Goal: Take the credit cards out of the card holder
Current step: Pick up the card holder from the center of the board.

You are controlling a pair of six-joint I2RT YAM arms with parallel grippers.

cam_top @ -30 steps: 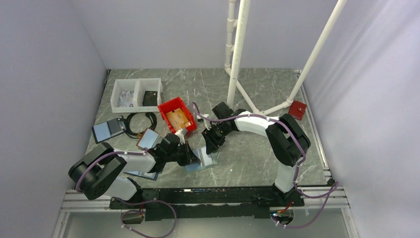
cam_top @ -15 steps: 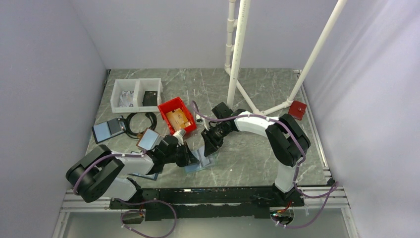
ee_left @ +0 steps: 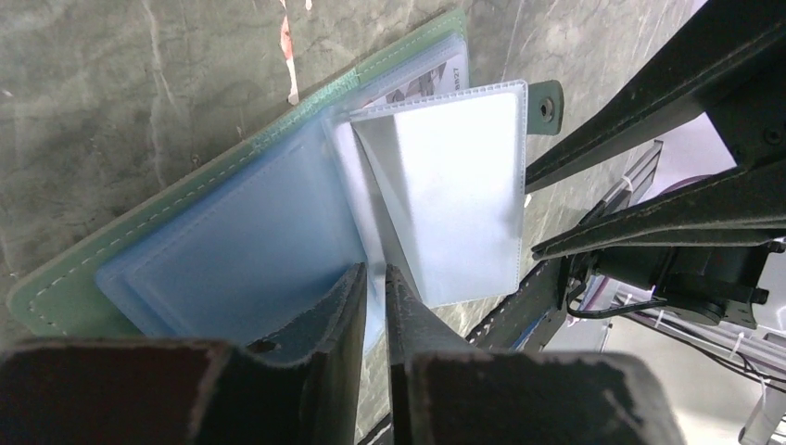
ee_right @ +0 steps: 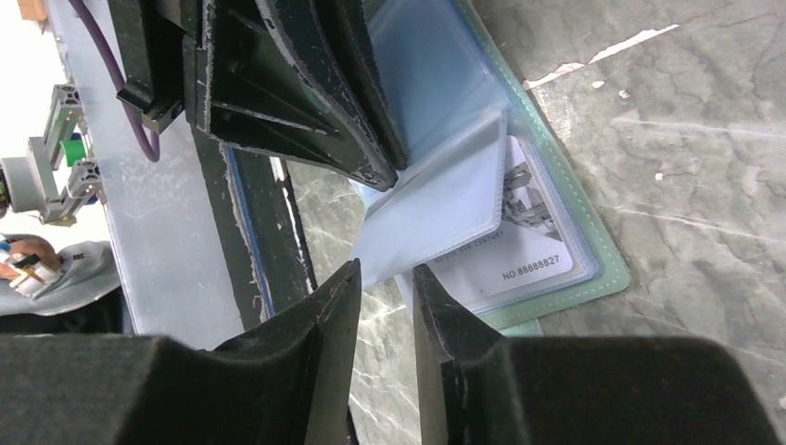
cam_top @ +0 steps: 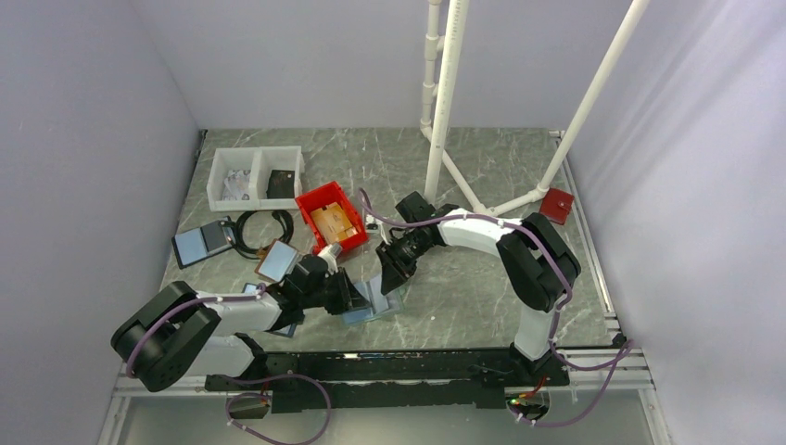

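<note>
While both arms crowd it, the holder (ee_left: 120,243) lies open and flat on the table (ee_right: 667,139), near the front edge and between the two grippers. One clear leaf (ee_left: 445,185) is tilted up off the stack, its hinge line pointing back at the left gripper (ee_left: 373,278). Left jaws are narrow, with pale plastic in the slit; can't tell if it's pinched. The right gripper (ee_right: 385,278) is also narrow, tips just beside the leaf's free corner; can't tell if it touches. A white printed card (ee_right: 524,250) sits pocketed under the raised leaf on the right arm's side. It's mostly covered, so its long axis is unclear. The right arm is nearer and likely pulls the card while the left props the leaf. Risk: it grabs the leaf, not the card.
</note>
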